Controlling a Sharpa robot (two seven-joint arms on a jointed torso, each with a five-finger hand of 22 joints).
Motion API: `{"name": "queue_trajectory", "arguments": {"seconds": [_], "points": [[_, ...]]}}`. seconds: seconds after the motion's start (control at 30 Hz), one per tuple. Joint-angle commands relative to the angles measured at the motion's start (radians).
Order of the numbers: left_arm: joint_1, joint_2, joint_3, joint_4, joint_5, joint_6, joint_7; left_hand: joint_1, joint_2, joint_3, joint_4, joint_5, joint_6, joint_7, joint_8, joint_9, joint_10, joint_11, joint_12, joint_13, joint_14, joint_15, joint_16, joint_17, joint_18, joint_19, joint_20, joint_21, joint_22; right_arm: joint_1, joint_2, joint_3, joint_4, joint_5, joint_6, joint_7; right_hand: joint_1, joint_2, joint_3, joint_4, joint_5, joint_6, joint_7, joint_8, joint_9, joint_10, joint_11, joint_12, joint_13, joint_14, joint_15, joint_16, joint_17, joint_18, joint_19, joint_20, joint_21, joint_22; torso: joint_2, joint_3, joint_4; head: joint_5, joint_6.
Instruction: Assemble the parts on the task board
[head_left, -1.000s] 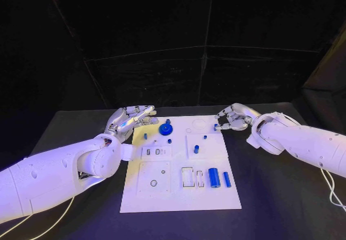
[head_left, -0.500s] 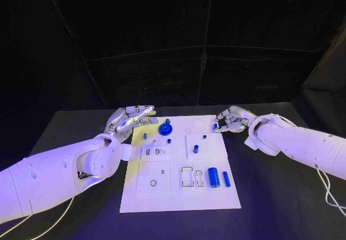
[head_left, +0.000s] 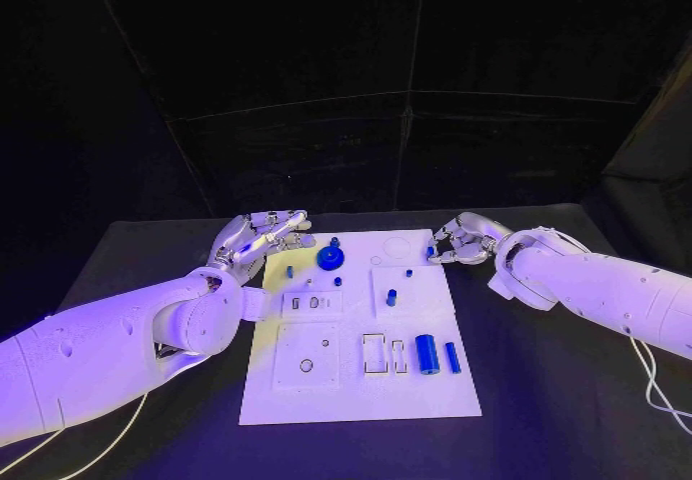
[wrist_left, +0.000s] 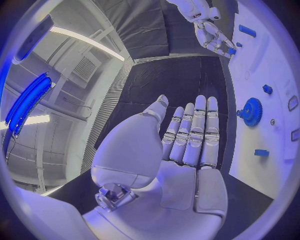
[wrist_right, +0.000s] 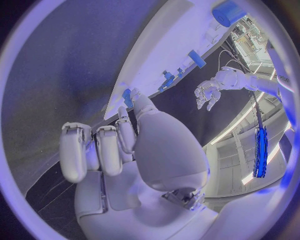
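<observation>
**Status: small blue part pinched at the far right corner of the task board**

I read the task board (head_left: 361, 395) as lying flat in the middle of the black table (head_left: 548, 400), long axis running away from the robot. On its far half I see a blue gear (head_left: 332, 259) standing near the left side, with a few small blue pegs (head_left: 391, 296) upright in the recessed plates nearer to me. On the near half, two blue cylinders (head_left: 428, 354) lie side by side to the right of two narrow rectangular slots.

My right hand (head_left: 462, 240) sits at the board's far right corner. Its fingers are curled in, and a small blue part (head_left: 431, 251) shows at the fingertips; in the right wrist view the same blue part (wrist_right: 127, 95) lies between the thumb and a fingertip, just at the board's edge. I take it as pinched.

My left hand (head_left: 264, 238) hovers beside the board's far left edge, near the gear but clear of it. In the left wrist view its fingers (wrist_left: 194, 132) are extended straight and side by side, palm bare, nothing in it.
</observation>
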Motion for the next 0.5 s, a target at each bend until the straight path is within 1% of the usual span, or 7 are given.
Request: {"name": "queue_trajectory", "arguments": {"seconds": [0.03,0.3,0.5], "points": [[0.001,0.0,0.001,0.0,-0.001,0.008,0.006,0.007,0.0,0.001,-0.006,0.004,0.009,0.0,-0.005,-0.001,0.005,0.0,-0.004,-0.001,0.008,0.0,-0.004,0.001,0.006,0.007,-0.003,-0.004,-0.001,0.001,0.003,0.0,0.0,-0.005,0.012,-0.002,-0.001,0.008,0.001,-0.003,-0.004,0.008,0.001,0.005,0.001,0.002,-0.005,0.006,-0.001,0.063,-0.008,-0.005,0.058,0.0,-0.004,-0.005,-0.003,0.106,0.0,0.0002,-0.001,0.0,-0.001],[0.001,0.001,0.001,-0.001,-0.001,0.008,0.005,0.007,0.0,0.001,-0.006,0.004,0.009,0.0,-0.005,-0.001,0.005,0.0,-0.004,-0.001,0.008,0.0,-0.004,0.001,0.006,0.007,-0.003,-0.004,-0.001,0.001,0.006,0.0,-0.001,-0.005,0.009,-0.001,0.001,0.008,0.002,-0.005,-0.006,0.011,-0.001,0.006,0.0,0.005,-0.006,0.009,0.002,0.063,-0.009,-0.004,0.06,0.0,-0.002,-0.006,-0.002,0.109,0.0,0.0007,-0.0005,-0.001,-0.003],[0.001,0.001,0.001,-0.003,-0.001,0.008,0.005,0.007,0.0,0.001,-0.006,0.004,0.009,0.0,-0.005,-0.001,0.005,0.0,-0.004,-0.001,0.008,0.0,-0.004,0.001,0.006,0.007,-0.003,-0.004,-0.001,0.001,0.009,0.0,0.0,-0.005,0.008,0.0,0.003,0.01,0.004,-0.007,-0.007,0.015,-0.002,0.007,0.0,0.009,-0.007,0.013,0.006,0.064,-0.01,-0.003,0.062,-0.001,-0.001,-0.007,-0.001,0.11,0.0,0.0001,0.0006,-0.003,-0.004]]}}
